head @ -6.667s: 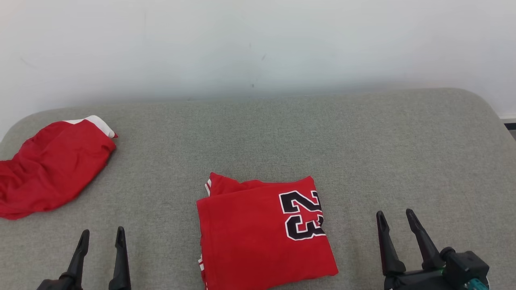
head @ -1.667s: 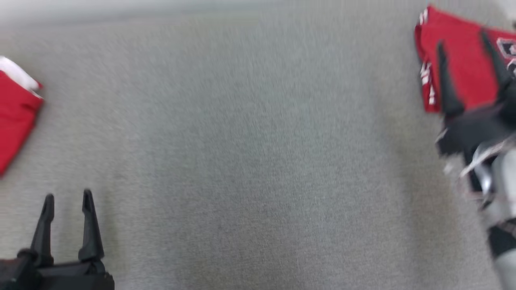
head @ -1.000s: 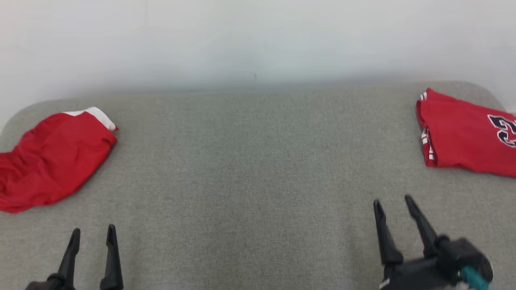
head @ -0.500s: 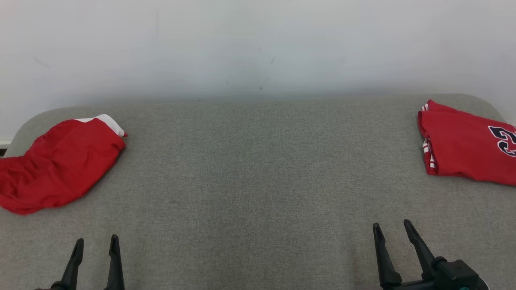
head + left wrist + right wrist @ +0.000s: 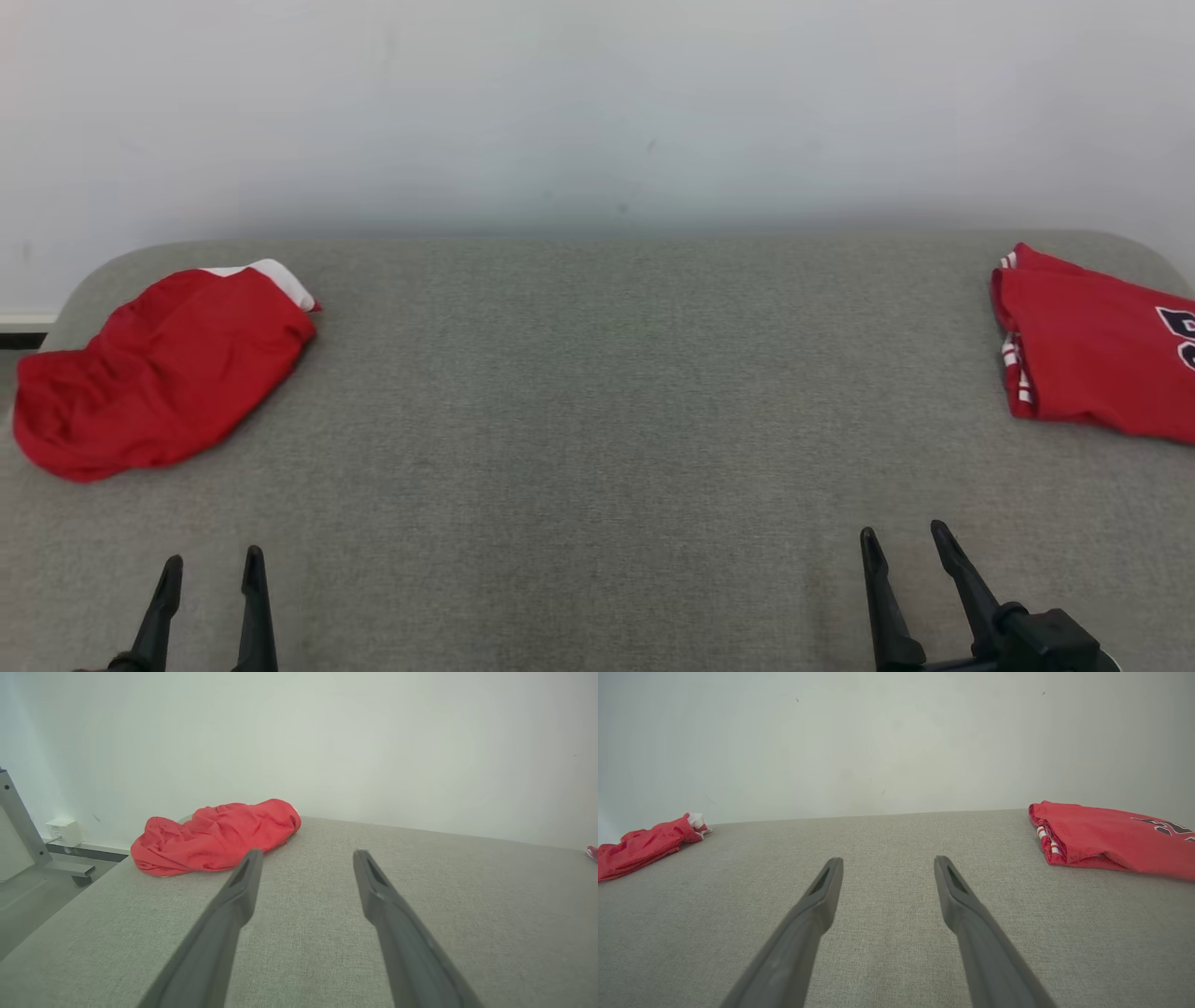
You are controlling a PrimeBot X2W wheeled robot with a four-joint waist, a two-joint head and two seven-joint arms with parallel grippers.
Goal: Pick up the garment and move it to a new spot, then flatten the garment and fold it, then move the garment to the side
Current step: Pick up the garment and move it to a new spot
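A crumpled red garment [image 5: 163, 373] with a white edge lies at the far left of the grey table [image 5: 597, 401]; it also shows in the left wrist view [image 5: 215, 836] and the right wrist view [image 5: 644, 844]. A folded red jersey [image 5: 1097, 350] with dark numerals rests at the table's right edge, seen too in the right wrist view [image 5: 1106, 837]. My left gripper [image 5: 212, 563] stands open at the lower left, nearer to me than the crumpled garment. My right gripper [image 5: 904, 537] stands open at the lower right, empty. In both wrist views the fingers [image 5: 243, 891] [image 5: 822, 891] are spread apart over bare cloth.
A pale wall [image 5: 597, 112] runs behind the table. In the left wrist view a grey metal stand [image 5: 23, 830] and a white wall box [image 5: 63, 830] sit on the floor beyond the table's left end.
The folded jersey went from the table's centre to its right edge. Over the last second the camera has shifted slightly; both grippers stay open and low.
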